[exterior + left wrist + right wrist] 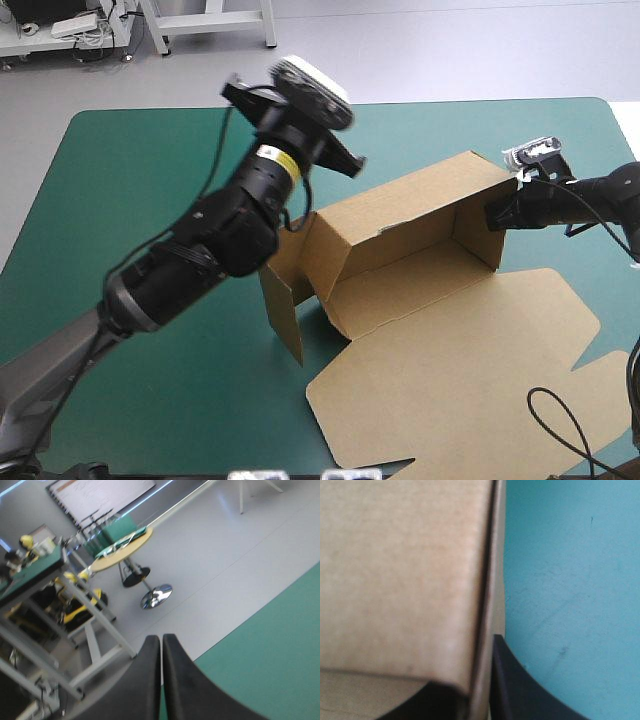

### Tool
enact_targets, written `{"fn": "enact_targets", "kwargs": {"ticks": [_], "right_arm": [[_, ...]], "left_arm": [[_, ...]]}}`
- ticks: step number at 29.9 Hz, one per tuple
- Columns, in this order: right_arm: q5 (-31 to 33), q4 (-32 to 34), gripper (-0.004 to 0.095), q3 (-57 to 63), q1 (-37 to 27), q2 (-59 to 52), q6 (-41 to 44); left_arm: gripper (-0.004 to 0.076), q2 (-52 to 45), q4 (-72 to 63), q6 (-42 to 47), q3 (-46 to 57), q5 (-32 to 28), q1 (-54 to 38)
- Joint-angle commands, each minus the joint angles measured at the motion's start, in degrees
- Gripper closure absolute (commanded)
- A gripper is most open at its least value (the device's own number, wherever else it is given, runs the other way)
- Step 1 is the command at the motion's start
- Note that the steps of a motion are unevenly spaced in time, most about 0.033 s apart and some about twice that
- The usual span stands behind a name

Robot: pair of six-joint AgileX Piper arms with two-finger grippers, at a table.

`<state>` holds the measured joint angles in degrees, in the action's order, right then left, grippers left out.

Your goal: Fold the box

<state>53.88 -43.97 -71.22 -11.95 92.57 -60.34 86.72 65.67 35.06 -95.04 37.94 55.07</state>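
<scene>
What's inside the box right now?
Only bare brown board shows inside the box; nothing lies in it. The right gripper grips its right end wall. The left arm covers part of the left end, hiding that corner.

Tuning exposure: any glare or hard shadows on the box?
High view: no glare on the box, only soft shade inside its raised walls. Right wrist view: board evenly lit, dark just at the right gripper, jaws pinching the wall.
</scene>
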Motion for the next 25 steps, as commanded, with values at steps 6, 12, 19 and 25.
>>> {"fn": "enact_targets", "kwargs": {"ticks": [6, 12, 19, 25], "right_arm": [[2.51, 0.61, 0.0909, -3.99, 6.06, -0.45, 3.9], [-3.37, 5.61, 0.0909, -12.61, 14.74, -0.45, 16.4], [-0.96, 16.54, 0.0909, -28.1, 21.75, -0.45, 38.94], [10.53, 29.3, 0.0909, -39.11, 24.94, -0.45, 54.28]], "left_arm": [[0.0726, -8.05, -25.95, -11.9, -2.05, 1.61, -24.38], [0.0726, -8.81, -41.11, -23.17, -1.94, 10.54, -37.93], [0.0726, -9.31, -51.16, -29.21, 2.6, 14.91, -48.95], [0.0726, -10.44, -60.07, -35.41, 11.08, 14.13, -55.34]]}}
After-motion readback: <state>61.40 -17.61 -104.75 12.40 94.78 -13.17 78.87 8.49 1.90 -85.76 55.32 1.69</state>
